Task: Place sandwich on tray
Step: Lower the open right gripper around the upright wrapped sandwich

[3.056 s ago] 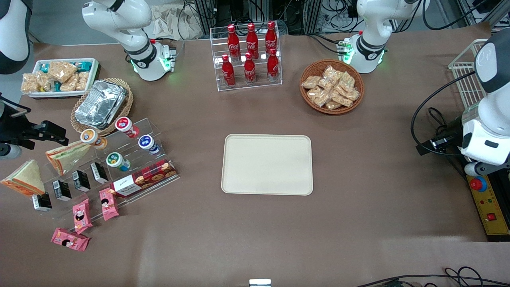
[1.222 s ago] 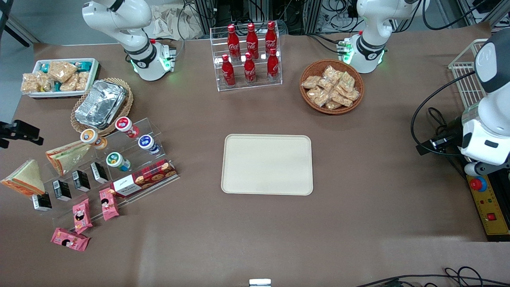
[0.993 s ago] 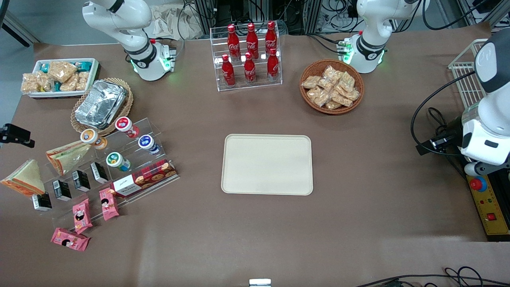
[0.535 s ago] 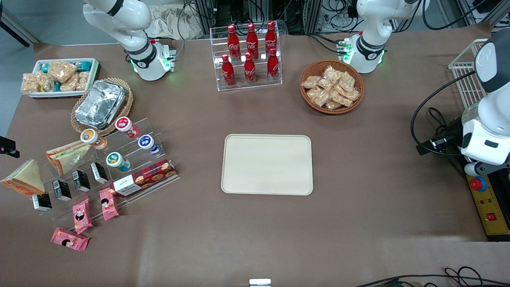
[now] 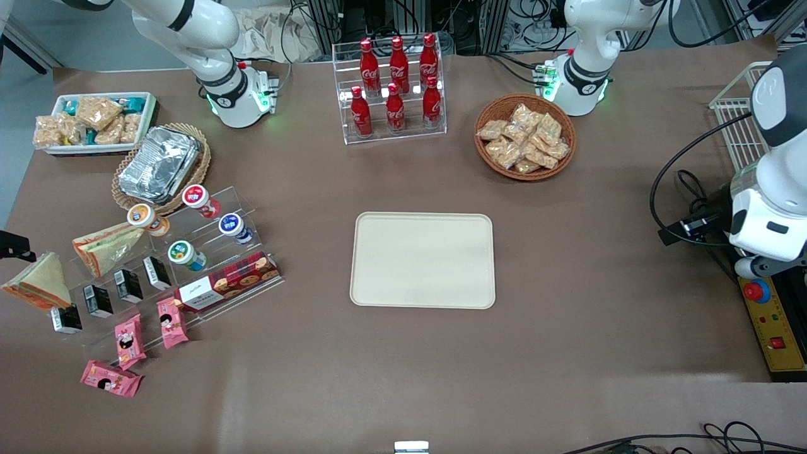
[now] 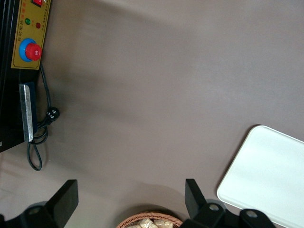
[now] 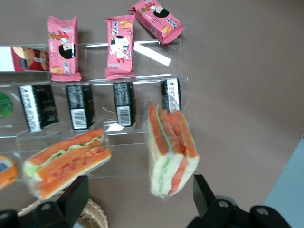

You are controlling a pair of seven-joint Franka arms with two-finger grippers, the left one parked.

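The sandwich (image 5: pixel 39 282), a clear-wrapped wedge with a tan bread face, leans on the acrylic stand at the working arm's end of the table. In the right wrist view its cut edge (image 7: pixel 169 148) shows red-orange and green filling. My gripper (image 7: pixel 137 202) hovers over it, open wide, with the sandwich's near end between the fingers (image 7: pixel 205 194) and closer to this one. In the front view only a black bit of the gripper (image 5: pixel 11 245) shows at the frame's edge. The cream tray (image 5: pixel 422 260) lies bare mid-table.
A paler wedge sandwich (image 5: pixel 106 246) lies beside the first. The acrylic stand (image 5: pixel 208 208) holds yoghurt cups, black boxes (image 7: pixel 124 103) and a cookie box. Pink packets (image 5: pixel 110 378), a foil container (image 5: pixel 159 162), a snack tub (image 5: pixel 94 121), cola bottles (image 5: pixel 394 85) and a wicker basket (image 5: pixel 524 137) stand around.
The gripper has slid toward the working arm's end of the table until almost out of the front view, then come nearer the camera, over the sandwich. Nothing else has moved.
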